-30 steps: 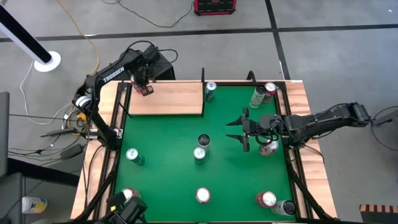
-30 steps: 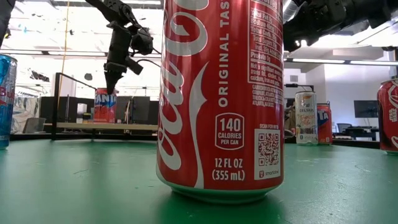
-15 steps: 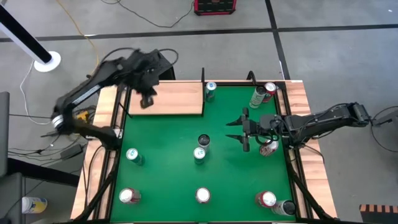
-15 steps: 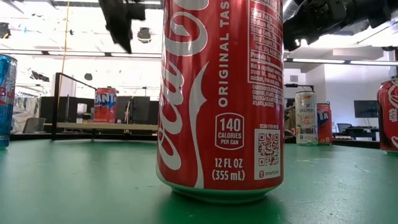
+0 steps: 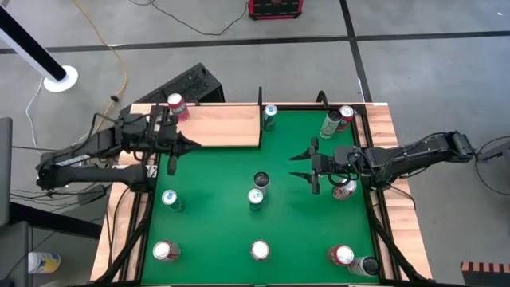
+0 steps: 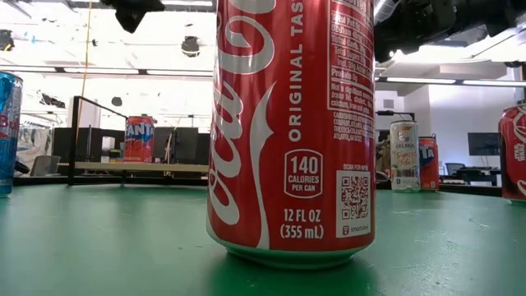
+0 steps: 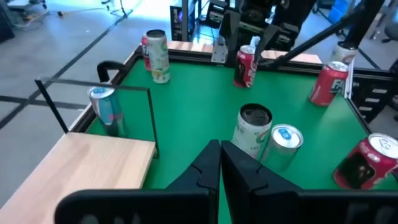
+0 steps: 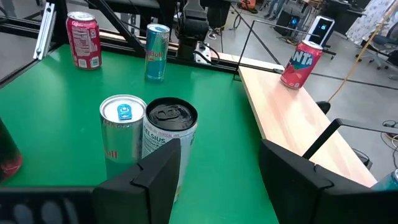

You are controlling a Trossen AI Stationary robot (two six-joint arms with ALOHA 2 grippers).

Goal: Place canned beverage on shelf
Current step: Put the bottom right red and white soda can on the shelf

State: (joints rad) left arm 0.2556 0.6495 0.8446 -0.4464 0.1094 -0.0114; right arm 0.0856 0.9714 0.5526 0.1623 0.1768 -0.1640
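A red Fanta can (image 5: 175, 104) stands upright on its base on the far left corner of the pale-wood shelf (image 5: 215, 127); it also shows in the low view (image 6: 138, 138) and in the right wrist view (image 8: 300, 62). My left gripper (image 5: 172, 151) is shut and holds nothing. It sits over the table's left edge, near the shelf's near left corner, clear of the can. Its closed fingers (image 7: 219, 168) point almost level across the green table. My right gripper (image 5: 307, 167) hangs open over the table's right half with nothing between its fingers (image 8: 165, 168).
Several other cans stand on the green felt: a dark-topped can (image 5: 260, 180) and a silver one (image 5: 255, 197) at the centre, a blue can (image 5: 269, 114) by the shelf's right end, others along the near edge and far right. A Coca-Cola can (image 6: 292, 123) fills the low view.
My left gripper, shut throughout, has risen from just above the Fanta can and swung back toward the table's left and near edges. It has tipped from pointing down to nearly level. The can has stayed upright on the shelf.
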